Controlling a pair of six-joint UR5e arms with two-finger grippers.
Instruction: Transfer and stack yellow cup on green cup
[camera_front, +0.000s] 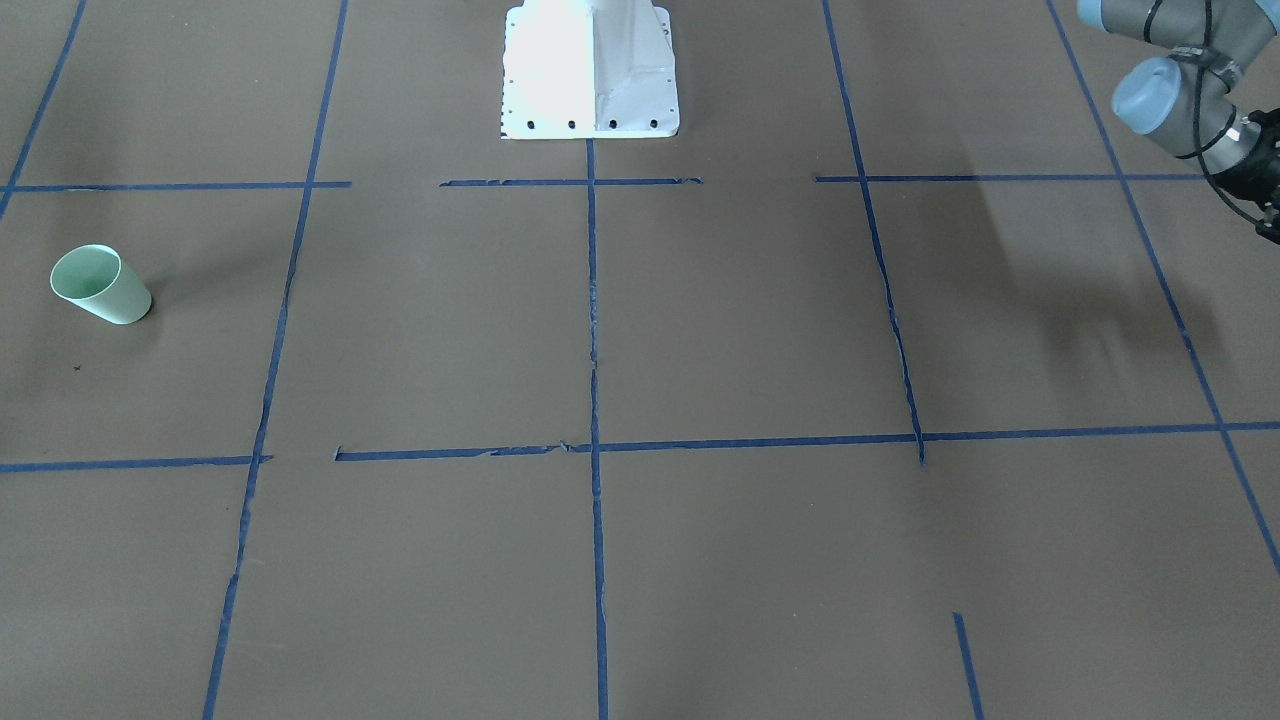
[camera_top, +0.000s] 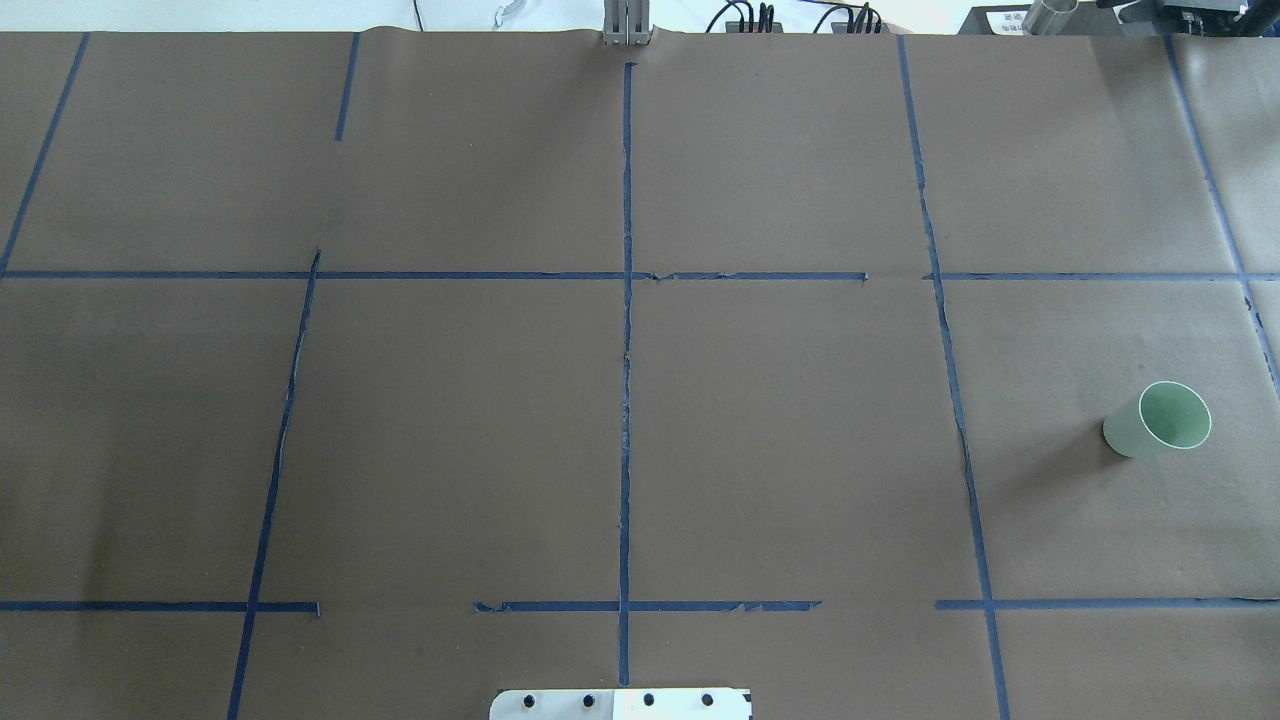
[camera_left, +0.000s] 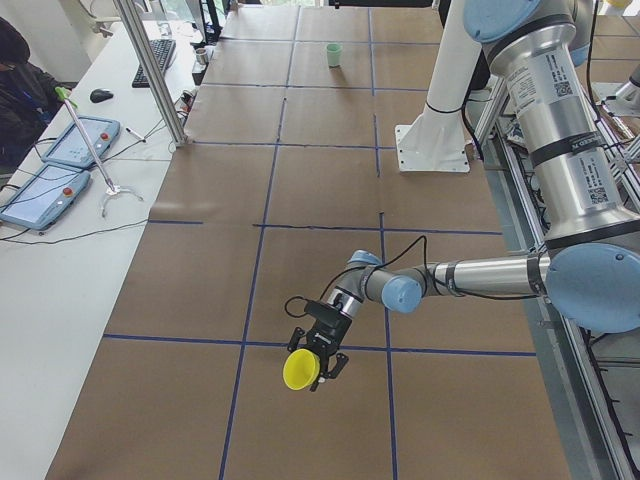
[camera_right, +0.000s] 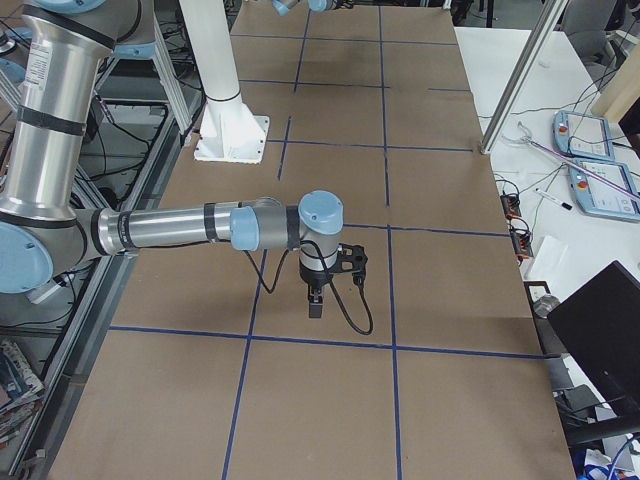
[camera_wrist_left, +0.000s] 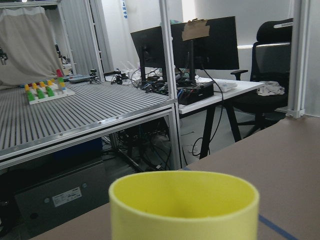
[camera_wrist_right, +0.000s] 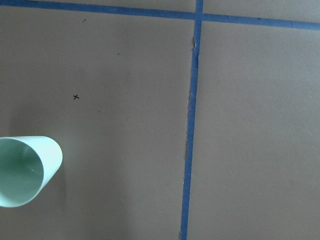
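Yellow cup (camera_wrist_left: 184, 205): fills the bottom of the left wrist view, directly in front of that camera. Its rim is round and unobstructed, and none of the gripper's parts show around it.
Left gripper (camera_left: 318, 372): seen only from the table's end, at the end of the near arm, which is stretched low over the brown table (camera_top: 800, 450). The yellow cup sits right at its tip. The fingers pinch the cup.
Right gripper (camera_right: 315, 305): points straight down above the table, beside a blue tape line (camera_wrist_right: 190, 150). It shows in one side view only, so it cannot be told whether the fingers are spread or pressed together.
Green cup (camera_wrist_right: 25, 170): stands on its base with the mouth up. It is below the right gripper and off to one side, at the lower left edge of that wrist's view. It is well apart from the left gripper, toward the opposite end of the table.
Cup to cup: well apart, the yellow one not yet on the green one.
Small cross mark (camera_wrist_right: 76, 97): on the paper near the green cup, between it and the tape crossing.
Robot base (camera_front: 590, 70): a white pedestal at the table's edge, between the two arms' sides.
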